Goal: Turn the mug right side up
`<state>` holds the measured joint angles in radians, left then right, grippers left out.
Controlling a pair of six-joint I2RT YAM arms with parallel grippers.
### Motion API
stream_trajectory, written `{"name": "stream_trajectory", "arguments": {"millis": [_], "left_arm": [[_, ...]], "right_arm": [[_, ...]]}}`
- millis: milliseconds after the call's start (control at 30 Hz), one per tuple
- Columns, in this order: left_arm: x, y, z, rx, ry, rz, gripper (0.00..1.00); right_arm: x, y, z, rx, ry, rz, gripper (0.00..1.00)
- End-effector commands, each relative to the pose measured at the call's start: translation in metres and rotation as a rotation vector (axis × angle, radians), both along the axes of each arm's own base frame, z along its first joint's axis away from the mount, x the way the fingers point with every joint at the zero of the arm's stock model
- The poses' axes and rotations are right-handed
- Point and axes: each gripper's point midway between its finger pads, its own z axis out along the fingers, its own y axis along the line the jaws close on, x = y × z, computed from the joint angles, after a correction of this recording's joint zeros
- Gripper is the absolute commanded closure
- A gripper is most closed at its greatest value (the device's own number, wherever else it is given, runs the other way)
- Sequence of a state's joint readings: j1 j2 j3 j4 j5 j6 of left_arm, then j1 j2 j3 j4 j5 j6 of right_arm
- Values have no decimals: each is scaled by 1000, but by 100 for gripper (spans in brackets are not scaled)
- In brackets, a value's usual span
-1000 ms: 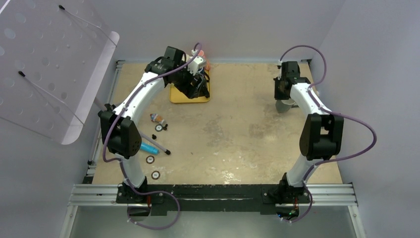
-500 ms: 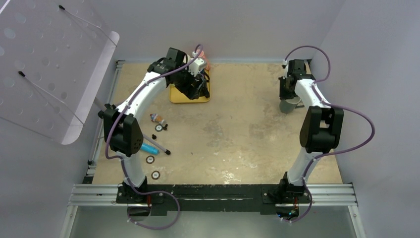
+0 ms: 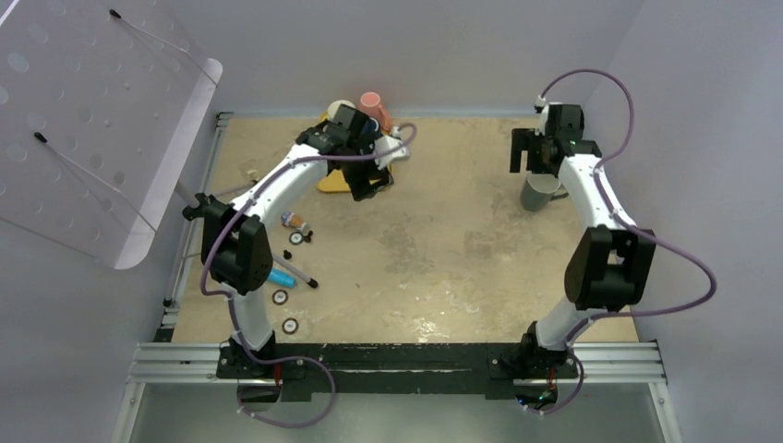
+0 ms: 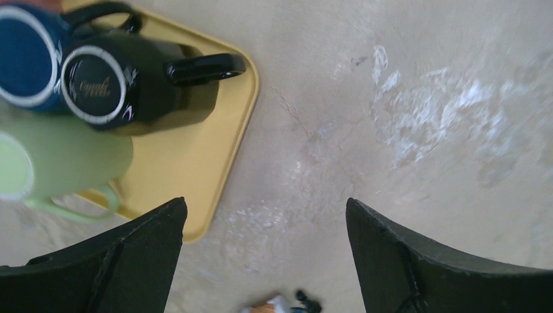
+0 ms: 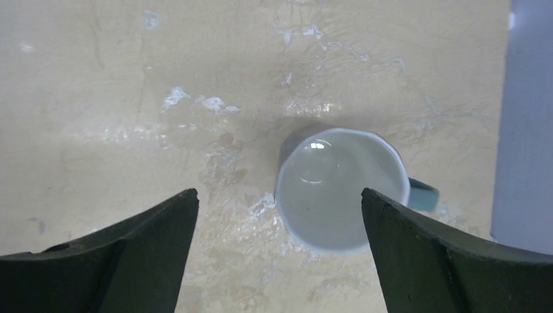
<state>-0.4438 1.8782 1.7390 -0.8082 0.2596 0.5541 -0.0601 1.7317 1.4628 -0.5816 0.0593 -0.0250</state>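
The grey mug (image 5: 339,189) stands on the table (image 3: 443,249) in the far right part, close to the right wall. In the right wrist view its mouth faces up, the pale inside is visible, and the handle points to the right. The mug is upright.

The right gripper (image 5: 277,193) hangs above the mug. Its two fingers are wide apart and hold nothing. In the right wrist view the mug lies between the fingers, nearer to the right one, and touches neither.

The left gripper (image 4: 264,205) is at the far left part of the table, over the bare surface just beside a yellow tray (image 4: 195,169). Its fingers are also spread wide and hold nothing. On the tray a black mug (image 4: 143,85) and a blue mug (image 4: 26,59) stand close together. A green mug (image 4: 65,156) is next to them, at the edge of the tray.
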Motion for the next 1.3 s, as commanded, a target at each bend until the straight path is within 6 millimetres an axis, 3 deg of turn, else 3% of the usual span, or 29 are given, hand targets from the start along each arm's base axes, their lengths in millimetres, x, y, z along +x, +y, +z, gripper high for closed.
{"name": "stream_trajectory", "arguments": {"millis": [0,233,467,600,767,900,967,1033,1167,1267], "left_arm": [[19,-11,-5,333,-336,-458,4],[59,-33,-34,508,-457,-820,5],[105,-53,-42,555,-531,-827,18],[114,-53,-58,602,-524,-842,28],[109,-31,-91,746,-466,-934,36],[111,-30,-105,786,-474,-962,52],[112,-28,-109,797,-467,-957,68],[113,-27,-108,803,-474,-949,97],[114,-29,-91,781,-531,-898,100],[117,-35,-60,707,-590,-791,100]], "right_arm": [[0,19,74,36,-255,48,2],[-20,53,72,107,-298,136,2],[-27,76,65,120,-295,193,2],[-26,79,67,113,-299,201,2],[-26,82,70,116,-313,215,2],[-25,84,70,123,-310,222,2],[-26,83,69,120,-306,218,2],[-27,82,69,119,-310,217,2],[-29,85,74,123,-320,226,2],[-31,88,77,126,-327,236,2]]}}
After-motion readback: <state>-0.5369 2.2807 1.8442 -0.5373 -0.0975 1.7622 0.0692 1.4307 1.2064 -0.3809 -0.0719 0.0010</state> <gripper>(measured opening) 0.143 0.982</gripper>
